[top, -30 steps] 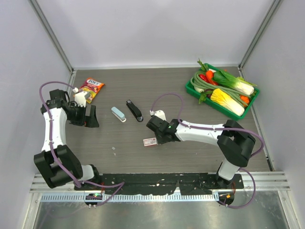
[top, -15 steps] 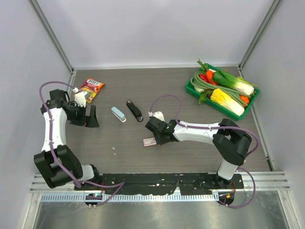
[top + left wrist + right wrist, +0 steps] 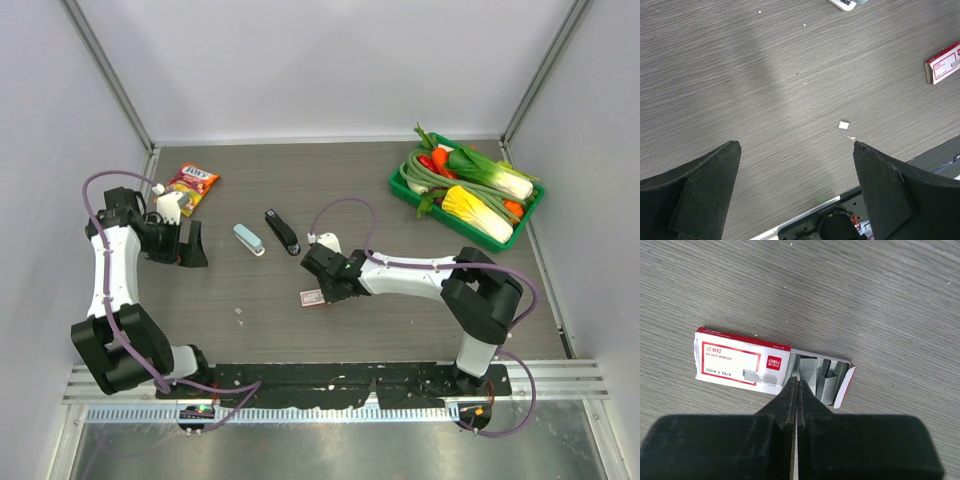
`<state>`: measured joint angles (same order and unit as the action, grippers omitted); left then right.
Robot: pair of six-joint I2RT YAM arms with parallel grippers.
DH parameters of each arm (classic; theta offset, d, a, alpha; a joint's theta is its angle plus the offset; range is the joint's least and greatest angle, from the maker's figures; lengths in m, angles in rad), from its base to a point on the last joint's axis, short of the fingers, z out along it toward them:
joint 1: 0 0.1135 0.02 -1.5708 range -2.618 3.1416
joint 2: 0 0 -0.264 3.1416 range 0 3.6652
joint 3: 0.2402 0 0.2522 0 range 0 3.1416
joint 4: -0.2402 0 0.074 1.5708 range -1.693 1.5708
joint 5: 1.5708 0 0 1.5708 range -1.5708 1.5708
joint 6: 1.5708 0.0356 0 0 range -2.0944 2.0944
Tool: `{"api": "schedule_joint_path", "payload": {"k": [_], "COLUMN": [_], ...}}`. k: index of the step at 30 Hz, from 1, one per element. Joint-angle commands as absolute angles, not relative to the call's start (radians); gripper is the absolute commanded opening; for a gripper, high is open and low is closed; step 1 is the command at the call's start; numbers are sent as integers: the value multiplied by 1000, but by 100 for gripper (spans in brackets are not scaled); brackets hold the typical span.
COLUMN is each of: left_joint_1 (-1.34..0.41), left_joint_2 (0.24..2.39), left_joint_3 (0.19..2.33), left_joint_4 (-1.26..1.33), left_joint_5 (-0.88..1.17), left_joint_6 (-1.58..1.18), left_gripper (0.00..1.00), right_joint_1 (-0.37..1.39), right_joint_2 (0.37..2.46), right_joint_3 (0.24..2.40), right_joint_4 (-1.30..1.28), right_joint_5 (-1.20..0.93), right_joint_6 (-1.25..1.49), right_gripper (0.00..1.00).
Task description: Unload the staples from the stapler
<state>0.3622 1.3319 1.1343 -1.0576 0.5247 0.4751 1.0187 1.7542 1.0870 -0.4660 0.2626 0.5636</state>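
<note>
Right wrist: right gripper (image 3: 795, 384) pinched shut, nothing seen held, tips at box (image 3: 735, 361) beside staples (image 3: 816, 374). Stapler (image 3: 249, 239) at its 10 o'clock, apart. Left gripper (image 3: 795, 146) wide open. Likely boxing staples; next needs lift-off.

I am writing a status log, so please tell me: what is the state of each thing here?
Stapler: lying loose, not held.
Black stapler: lying apart from it.
Box: open at one end, staples inside.
Left tool: open, empty.
Right tool: shut, at box's edge.
</note>
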Motion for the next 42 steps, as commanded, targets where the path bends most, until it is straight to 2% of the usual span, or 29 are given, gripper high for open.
{"api": "schedule_joint_path", "payload": {"k": [1,11,42], "left_joint_1": [367,367,367], "left_joint_2": [1307,1307,1322], "left_joint_3": [1152,1144,1146], "left_joint_4": [-1068,-1068,-1058], "left_joint_5": [549,555,546], "left_joint_6": [477,472,471], "left_gripper": [99,98,99], "right_joint_1": [1023,1012,971], "right_joint_2": [1707,1640,1720], "right_joint_3": [1100,1058,1065], "right_joint_4": [-472,-486,-468], "right_joint_5": [304,325,293], "right_joint_6": [580,574,529], "right_gripper": [2,2,1]}}
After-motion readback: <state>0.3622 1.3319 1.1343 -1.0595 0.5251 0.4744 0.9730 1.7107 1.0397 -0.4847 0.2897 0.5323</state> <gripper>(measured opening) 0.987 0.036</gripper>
